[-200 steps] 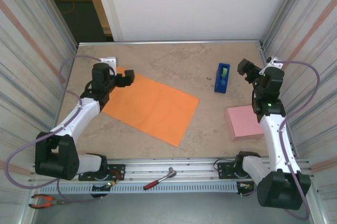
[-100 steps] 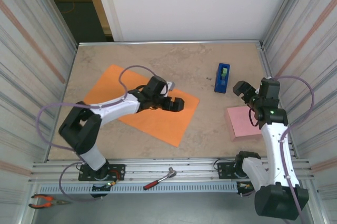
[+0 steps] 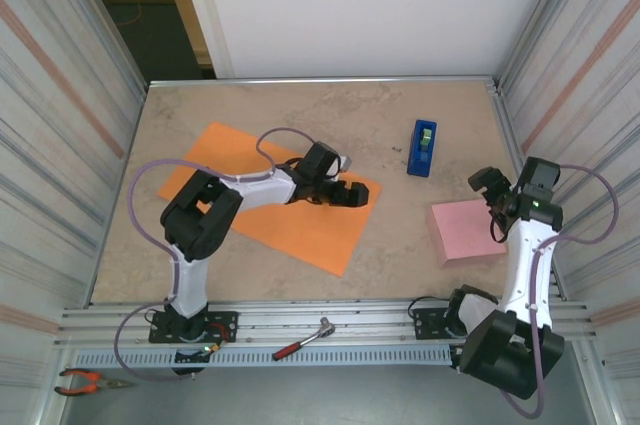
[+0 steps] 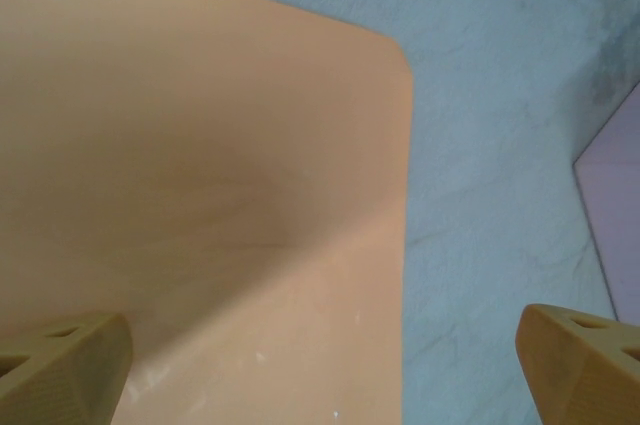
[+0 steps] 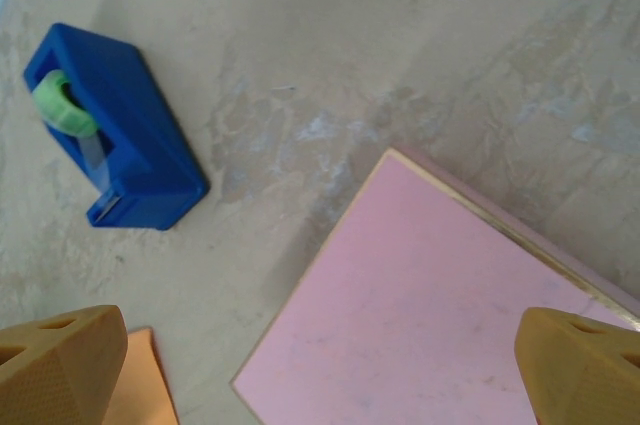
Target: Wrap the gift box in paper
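Left end effector (image 3: 356, 195) above diagonal paper (image 3: 300, 230)

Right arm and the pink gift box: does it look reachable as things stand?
Probably yes. The right gripper hangs open just above the gift box, whose top is bare; the tape dispenser stands apart from it.

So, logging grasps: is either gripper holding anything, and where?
Nothing held: left gripper open over the orange paper, right gripper open over the pink gift box.
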